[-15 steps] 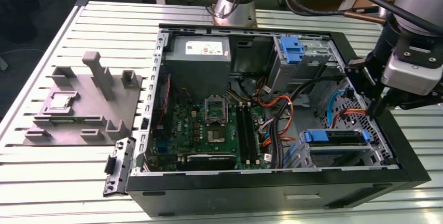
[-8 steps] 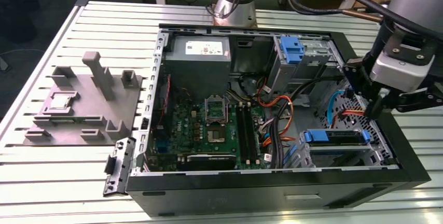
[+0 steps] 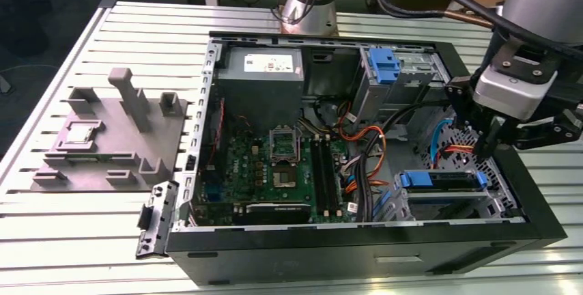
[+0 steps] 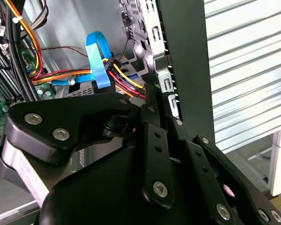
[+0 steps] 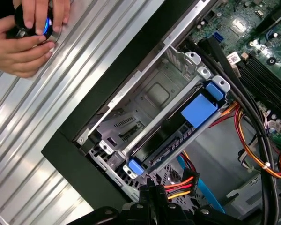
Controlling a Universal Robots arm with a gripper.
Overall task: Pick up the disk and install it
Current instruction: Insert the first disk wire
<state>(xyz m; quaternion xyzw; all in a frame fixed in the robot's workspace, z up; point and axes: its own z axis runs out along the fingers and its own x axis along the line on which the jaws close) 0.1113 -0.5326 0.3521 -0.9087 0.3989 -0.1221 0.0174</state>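
— Where is there room to pass inside the case point(image 3: 364, 244)?

— Mostly above the motherboard point(image 3: 278, 165), where the case is open from the top. The gripper point(image 3: 492, 146) hangs at the exterior view's right, close to the case wall.

— What crowds it there?

— Orange, red and black cables point(image 5: 253, 136) run just beside the drive cage point(image 5: 150, 101), where the disk point(image 5: 196, 110) with its blue carrier sits in a slot. The slot next to it is bare metal.

— And outside?

— The slatted surface point(image 3: 82, 233) carries a grey stand point(image 3: 114, 138); two hands point(image 5: 30, 33) hold a small dark object near the case.
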